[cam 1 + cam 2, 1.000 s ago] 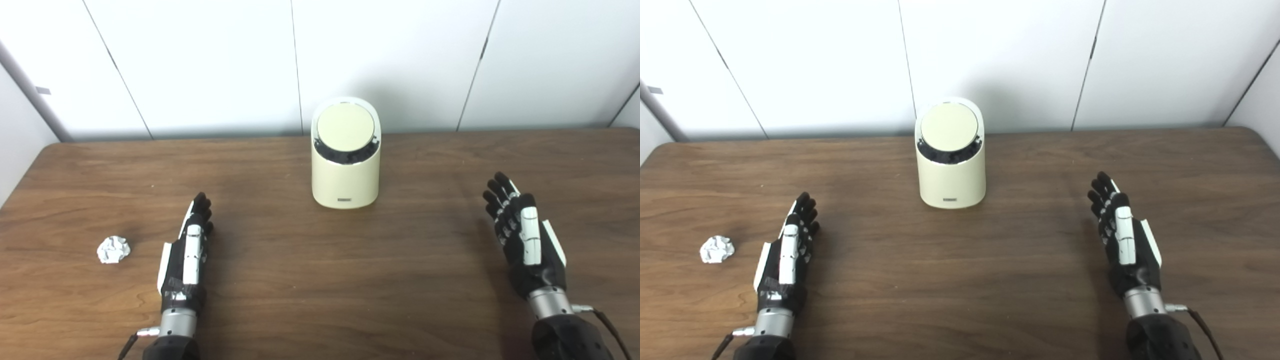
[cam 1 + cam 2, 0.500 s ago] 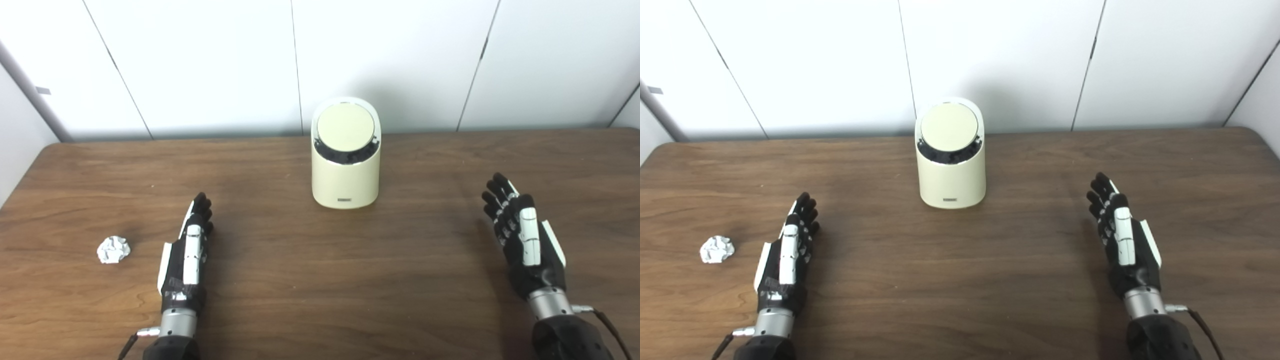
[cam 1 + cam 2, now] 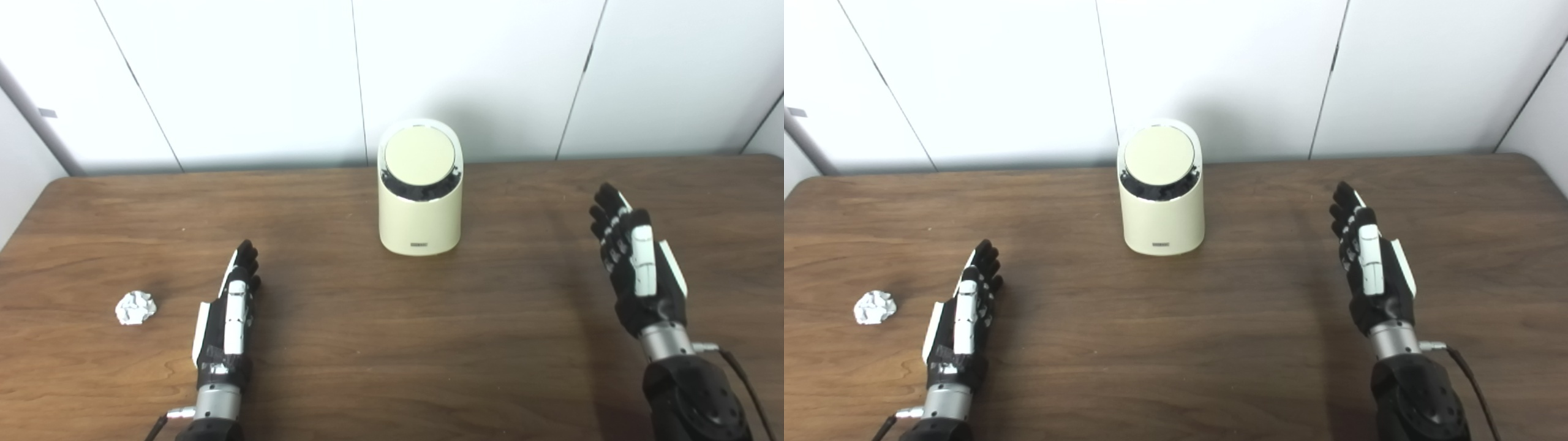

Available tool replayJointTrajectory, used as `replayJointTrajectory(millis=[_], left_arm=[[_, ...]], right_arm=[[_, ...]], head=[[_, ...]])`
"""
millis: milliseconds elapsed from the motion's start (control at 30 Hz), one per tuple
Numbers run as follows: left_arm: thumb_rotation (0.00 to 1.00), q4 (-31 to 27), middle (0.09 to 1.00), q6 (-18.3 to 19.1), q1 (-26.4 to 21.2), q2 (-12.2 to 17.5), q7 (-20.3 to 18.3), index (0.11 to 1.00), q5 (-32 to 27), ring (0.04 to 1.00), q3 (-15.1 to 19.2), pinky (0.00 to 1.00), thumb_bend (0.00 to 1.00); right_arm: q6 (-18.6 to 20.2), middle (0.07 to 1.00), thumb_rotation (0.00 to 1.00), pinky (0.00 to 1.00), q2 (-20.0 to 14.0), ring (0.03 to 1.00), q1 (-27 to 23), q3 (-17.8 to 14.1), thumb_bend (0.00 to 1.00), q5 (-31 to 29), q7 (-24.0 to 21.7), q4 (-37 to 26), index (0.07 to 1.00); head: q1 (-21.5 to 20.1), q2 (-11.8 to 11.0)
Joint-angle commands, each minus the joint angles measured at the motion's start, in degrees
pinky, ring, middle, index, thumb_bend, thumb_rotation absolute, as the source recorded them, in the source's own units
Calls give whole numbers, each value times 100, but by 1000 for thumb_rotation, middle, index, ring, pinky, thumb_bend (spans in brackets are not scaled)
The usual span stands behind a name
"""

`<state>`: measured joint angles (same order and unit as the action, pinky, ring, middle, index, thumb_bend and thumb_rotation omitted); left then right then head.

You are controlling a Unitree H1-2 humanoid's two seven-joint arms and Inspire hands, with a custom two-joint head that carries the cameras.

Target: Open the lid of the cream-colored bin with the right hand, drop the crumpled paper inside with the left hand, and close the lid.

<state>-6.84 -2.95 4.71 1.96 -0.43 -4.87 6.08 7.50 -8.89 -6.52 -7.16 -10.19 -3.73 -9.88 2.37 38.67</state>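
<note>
Both empty with fingers straight: right robot hand point(image 3: 637, 263) raised edge-up right of the closed cream bin point(image 3: 420, 190), left robot hand point(image 3: 229, 306) low front-left of it, crumpled paper point(image 3: 135, 307) farther left on the worktop point(image 3: 392, 343).

Cream bin point(image 3: 420, 214) upright, lid point(image 3: 420, 155) closed; crumpled paper point(image 3: 135, 307) left of empty left hand point(image 3: 226, 313).

**Plain room, wooden table**

A dark brown wooden table point(image 3: 392, 343) with rounded far corners stands against a white panelled wall point(image 3: 245, 79). Thin dark seams divide the panels. A grey strip point(image 3: 30, 107) slants at left. Light is even.
</note>
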Motion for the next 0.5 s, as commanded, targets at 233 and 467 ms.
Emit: replayJointTrajectory(millis=[233, 467], left_arm=[[954, -170, 964, -96, 52, -116, 86, 963, 78, 985, -48, 994, 380], [935, -147, 967, -147, 93, -149, 101, 957, 141, 992, -92, 1000, 369]], right_arm=[[491, 956, 1000, 965, -416, 966, -689, 211, 620, 480, -118, -434, 926], [727, 954, 964, 977, -663, 966, -1221, 462, 668, 783, -266, -260, 923]], head=[[45, 0], [82, -101]])
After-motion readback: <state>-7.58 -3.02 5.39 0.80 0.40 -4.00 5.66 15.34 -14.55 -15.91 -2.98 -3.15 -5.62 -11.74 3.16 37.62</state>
